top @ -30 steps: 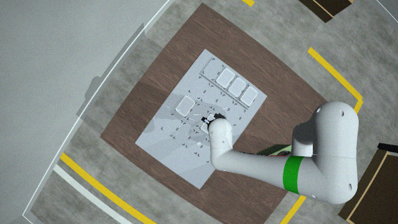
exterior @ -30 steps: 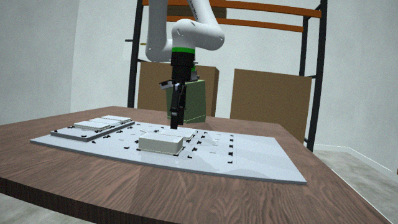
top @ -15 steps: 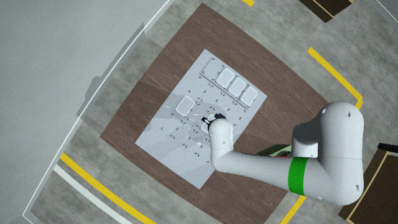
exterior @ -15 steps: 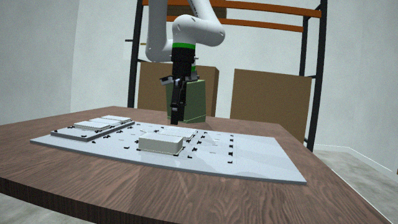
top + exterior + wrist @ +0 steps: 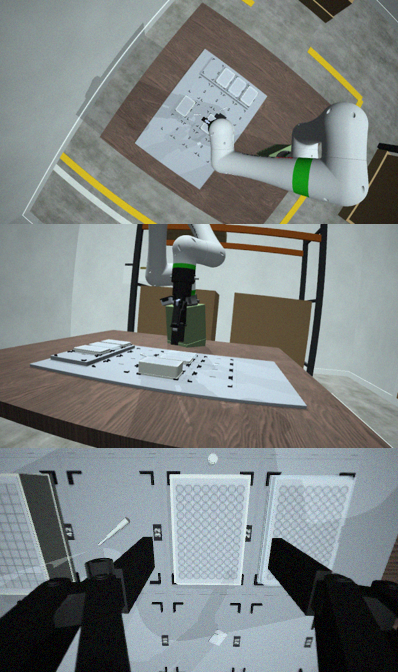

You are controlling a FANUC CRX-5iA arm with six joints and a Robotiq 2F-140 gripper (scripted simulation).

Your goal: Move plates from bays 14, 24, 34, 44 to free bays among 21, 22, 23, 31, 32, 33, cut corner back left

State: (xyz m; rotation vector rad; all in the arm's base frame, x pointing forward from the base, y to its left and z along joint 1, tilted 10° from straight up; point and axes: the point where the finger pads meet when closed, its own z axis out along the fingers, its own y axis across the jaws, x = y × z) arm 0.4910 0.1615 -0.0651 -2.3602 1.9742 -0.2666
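Note:
My gripper (image 5: 212, 118) (image 5: 175, 343) (image 5: 211, 553) is open and empty, above a sealed plate (image 5: 209, 530) in bay 22. That plate looks flat between its corner pieces; its cut corner is too small to tell. Bay 44 on the raised strip is empty. Plates sit in bay 34 (image 5: 225, 78) (image 5: 92, 349), bay 24 (image 5: 237, 87) and bay 14 (image 5: 249, 96). Bay 32 holds no plate, but a white tube (image 5: 197, 114) (image 5: 114, 531) lies in it. A small white piece (image 5: 199, 144) (image 5: 217, 637) lies in bay 21.
The deep-well block (image 5: 185, 106) (image 5: 160, 368) stands in bay 42. Another plate (image 5: 310, 523) sits in bay 12, beside the right finger. A thin white stick (image 5: 223, 109) lies on the deck around bay 23. A white round thing (image 5: 213, 458) shows behind bay 22.

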